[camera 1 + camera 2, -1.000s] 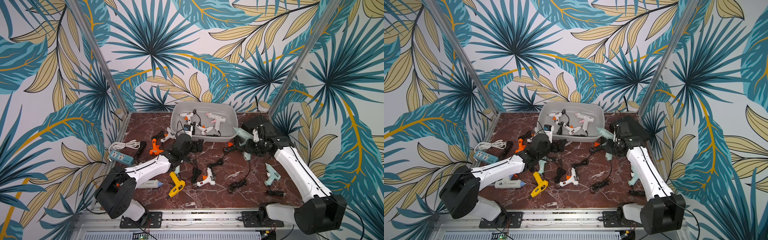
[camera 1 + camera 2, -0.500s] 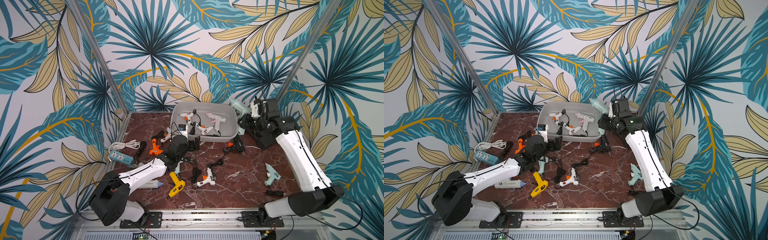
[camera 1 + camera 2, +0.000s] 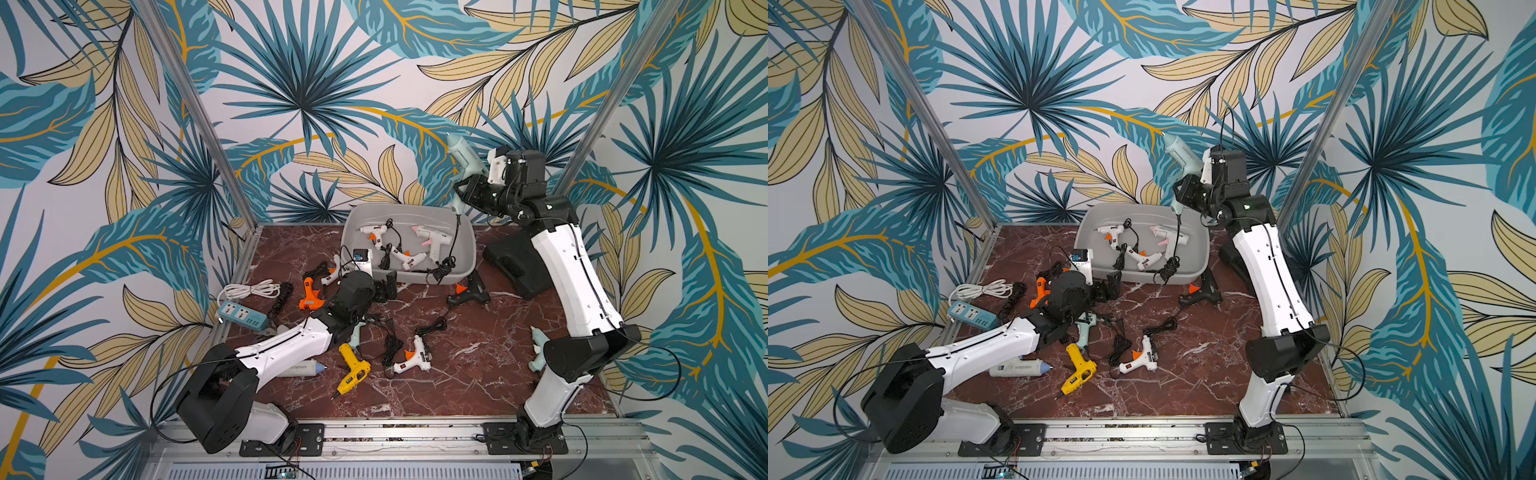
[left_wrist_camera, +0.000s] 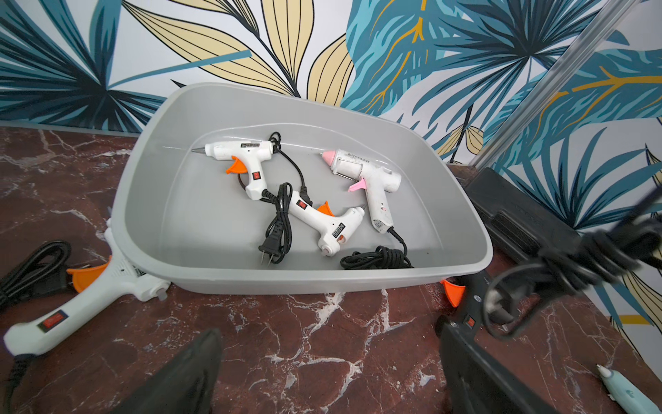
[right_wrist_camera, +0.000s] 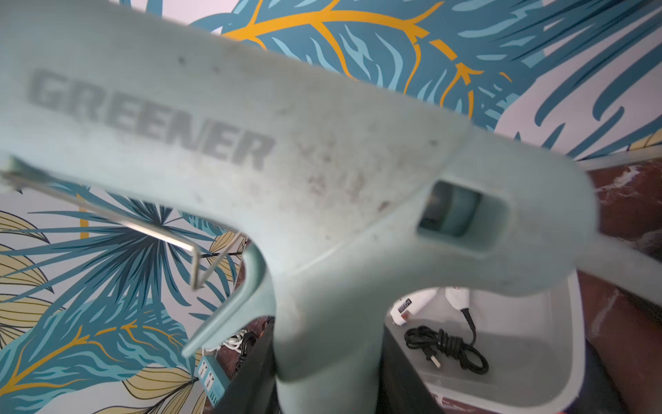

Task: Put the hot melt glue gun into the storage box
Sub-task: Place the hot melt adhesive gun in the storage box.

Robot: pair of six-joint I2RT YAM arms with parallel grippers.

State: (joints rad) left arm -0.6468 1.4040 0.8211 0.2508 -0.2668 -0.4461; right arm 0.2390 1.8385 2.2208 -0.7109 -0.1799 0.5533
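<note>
Raised higher: mint plastic glue gun (image 3: 464,160) pinched by right gripper (image 3: 466,190). Lower gently into light grey plastic tub (image 3: 411,277) below, lifting dangling black cord (image 3: 442,266) over rim.

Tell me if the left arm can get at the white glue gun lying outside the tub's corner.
Probably yes: the left claw is open and empty, close by, and the white gun lies uncovered beside the tub, with nothing on top of it.

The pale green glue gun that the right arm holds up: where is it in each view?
Both top views: glue gun in the air, above the far right corner of the grey tub.
Left wrist: not in it.
Right wrist: close up, filling the picture.
Shared landmark: the grey tub, in all four.
</note>
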